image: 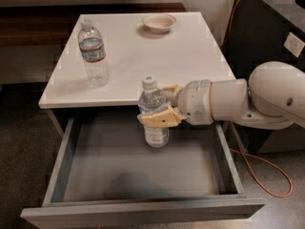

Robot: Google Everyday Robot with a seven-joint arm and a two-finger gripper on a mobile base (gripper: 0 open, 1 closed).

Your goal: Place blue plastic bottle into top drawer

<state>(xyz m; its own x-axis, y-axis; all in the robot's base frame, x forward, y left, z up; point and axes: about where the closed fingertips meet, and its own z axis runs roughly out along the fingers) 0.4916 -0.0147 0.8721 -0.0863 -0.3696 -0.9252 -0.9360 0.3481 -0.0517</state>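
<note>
Pincer [153, 105] sits in the middle of the frame, at the end of a fat white arm [238, 101] that comes in from the right. Its tan fingers [159, 119] are closed tight around the blue plastic bottle [155, 133]. This bottle stands straight up with its white cap on top, over the back part of the open top drawer [59, 166]. The drawer is grey inside. I cannot tell if the bottle touches the drawer floor. The fingers hide most of its label, so no words can be read. On the white bench [143, 56] in the upper left stands a clear bottle [93, 51] with a red and blue band, too small to read. A little bowl [159, 22] sits near the top.
</note>
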